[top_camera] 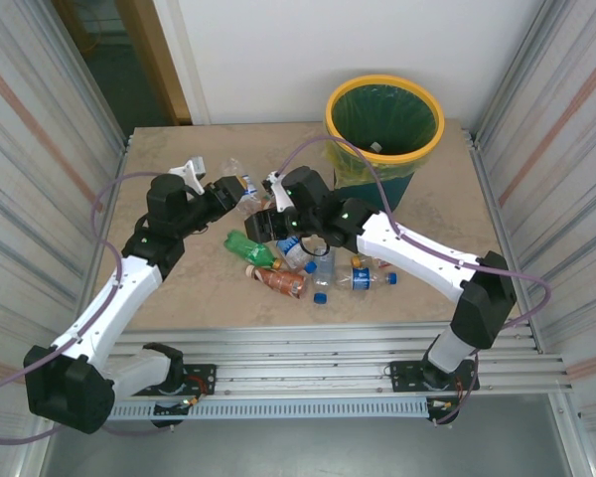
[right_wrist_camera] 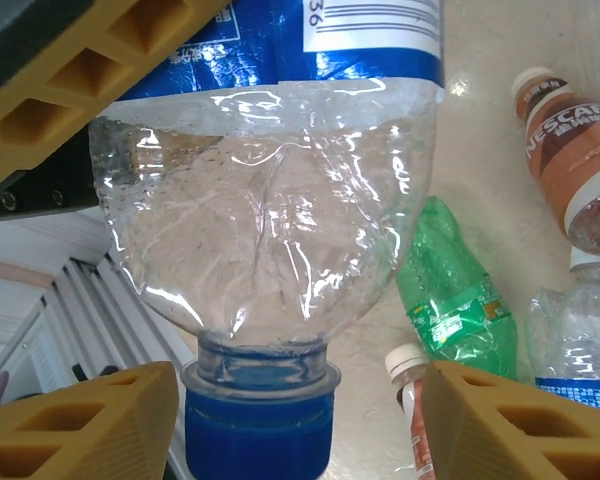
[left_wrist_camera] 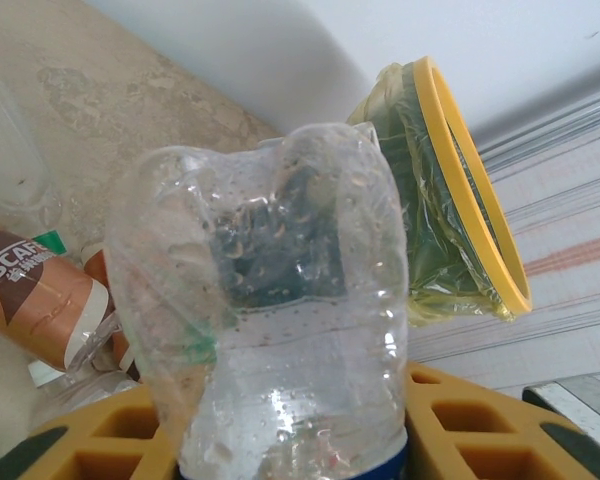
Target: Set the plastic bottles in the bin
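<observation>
Left jaws clamped on clear bottle [left_wrist_camera: 280, 330] (blue label [right_wrist_camera: 280, 40]); right jaws parted, blue cap [right_wrist_camera: 258, 425] between, gap showing.

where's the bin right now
Top view: the bin stands at the far right corner of the table, just beyond the pile of bottles.

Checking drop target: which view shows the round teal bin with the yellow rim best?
Top external: the round teal yellow-rimmed bin shows whole, green liner included. Left wrist catches part of its rim and liner behind a clear plastic bottle.
</observation>
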